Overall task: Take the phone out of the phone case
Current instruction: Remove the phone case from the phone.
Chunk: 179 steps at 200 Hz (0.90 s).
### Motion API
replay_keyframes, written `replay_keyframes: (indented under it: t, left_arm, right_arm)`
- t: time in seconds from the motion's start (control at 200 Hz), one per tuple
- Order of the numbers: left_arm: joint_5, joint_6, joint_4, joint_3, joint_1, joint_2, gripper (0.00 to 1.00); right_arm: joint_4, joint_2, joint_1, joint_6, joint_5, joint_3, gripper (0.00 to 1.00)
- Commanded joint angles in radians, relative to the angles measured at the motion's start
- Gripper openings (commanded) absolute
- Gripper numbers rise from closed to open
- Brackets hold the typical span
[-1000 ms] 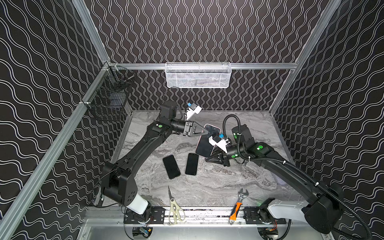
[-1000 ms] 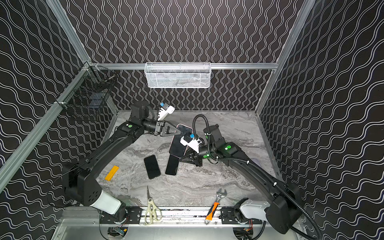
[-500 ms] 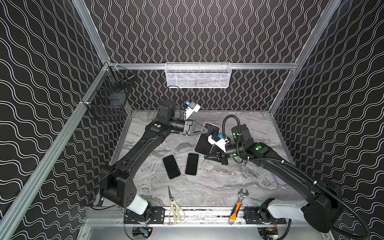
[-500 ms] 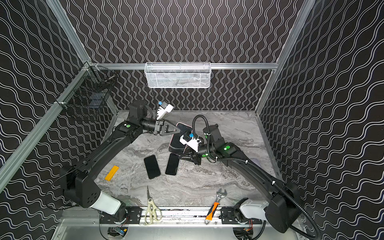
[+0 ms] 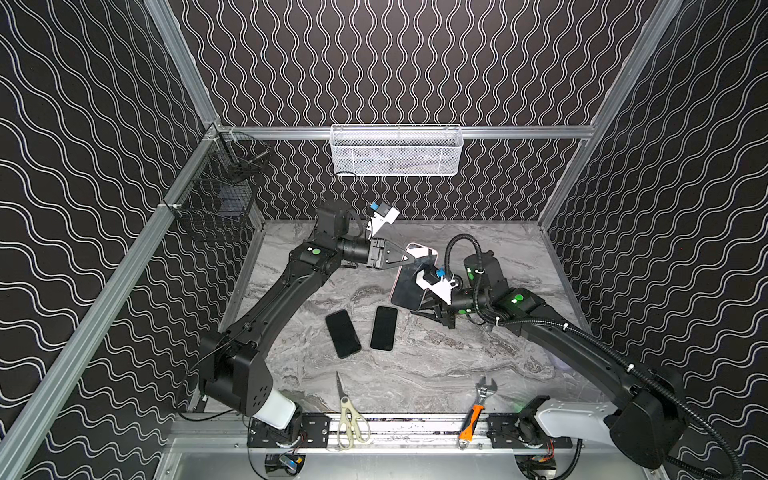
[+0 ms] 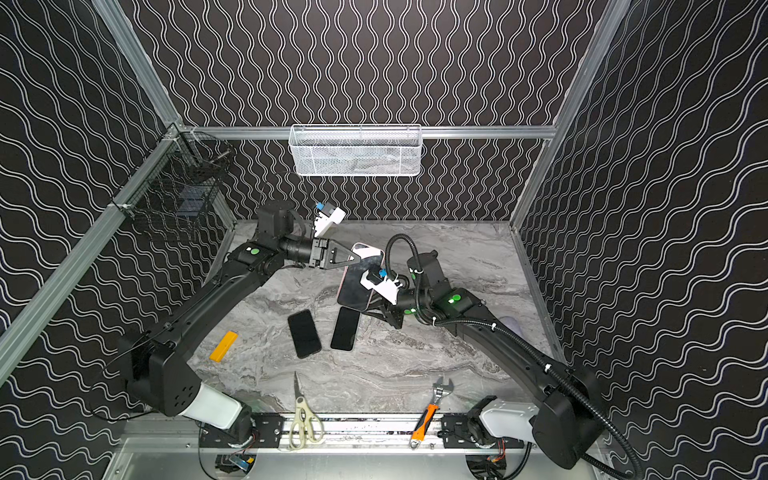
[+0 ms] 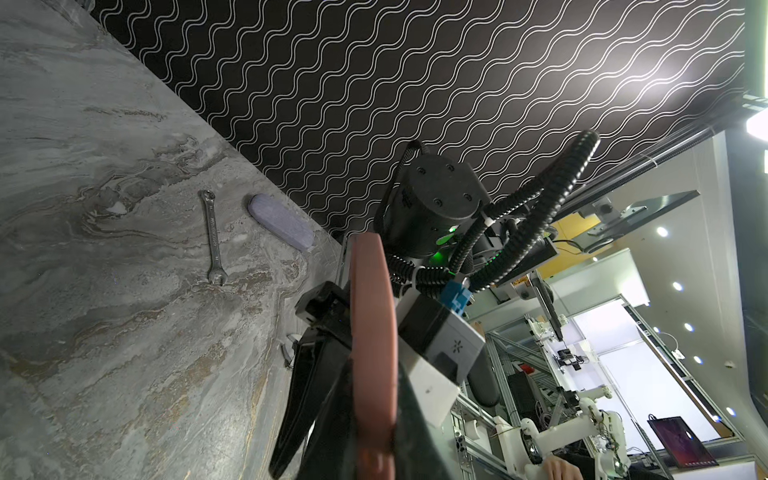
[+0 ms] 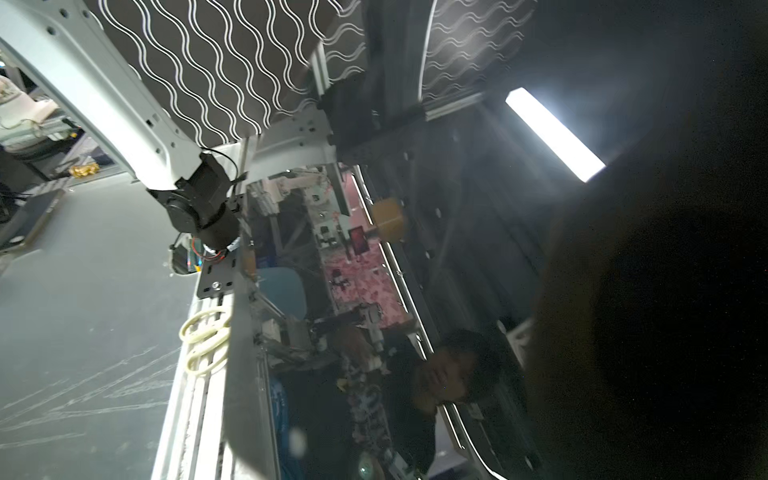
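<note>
Pinching the phone case (image 7: 372,332) by its pink rim, my left claw (image 5: 409,259) is clamped tight on its upper end. The phone (image 5: 409,286) sits inside the case with its dark screen toward the top cameras. Both are lifted off the table (image 5: 415,374) and tilted, above the middle of the table toward the back. My right claw (image 5: 424,311) is at the phone's lower end, with its fingers reaching beneath it. They are parted, not closed on it.

Just below on the marble lie two bare black phones side by side, one (image 5: 343,333) angled and the other (image 5: 383,328) nearly straight. Nearer the front rail are scissors (image 5: 347,411) and an orange-handled wrench (image 5: 478,411), well apart. A yellow block (image 6: 223,345) rests beside my left arm. My left wrist view shows a steel spanner (image 7: 214,237) and a greyish oblong pad (image 7: 280,222) by the side wall. A white mesh basket (image 5: 397,151) hangs on the back rail, and a black wire basket (image 5: 216,203) hangs in the corner.
</note>
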Motion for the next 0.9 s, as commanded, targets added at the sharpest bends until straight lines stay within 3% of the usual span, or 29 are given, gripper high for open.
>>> replay_keyframes:
  t: [0.0,0.35,0.536,0.626,0.746,0.891]
  left_arm:
    - [0.07,-0.042,0.02,0.012,-0.001,-0.007,0.0]
    - [-0.002,-0.024,0.019,-0.009,0.024,-0.008,0.0]
    - [-0.177,-0.008,0.018,-0.007,0.063,-0.043,0.0]
    - [-0.277,-0.074,0.116,-0.056,0.068,-0.075,0.0]
    - [-0.364,-0.208,0.288,-0.141,0.083,-0.1,0.0]
    - [-0.504,-0.298,0.428,-0.235,0.103,-0.146,0.0]
  right_arm:
    - [-0.006,-0.005,-0.007,0.01,0.051,-0.004,0.22]
    - [0.056,-0.097,-0.116,0.108,-0.088,-0.101,0.24]
    - [0.174,-0.13,-0.24,0.262,-0.218,-0.173,0.35]
    - [0.247,-0.12,-0.269,0.361,-0.279,-0.197,0.47]
    - [0.377,-0.105,-0.286,0.522,-0.342,-0.238,0.55]
    - [0.456,-0.107,-0.288,0.641,-0.322,-0.259,0.63]
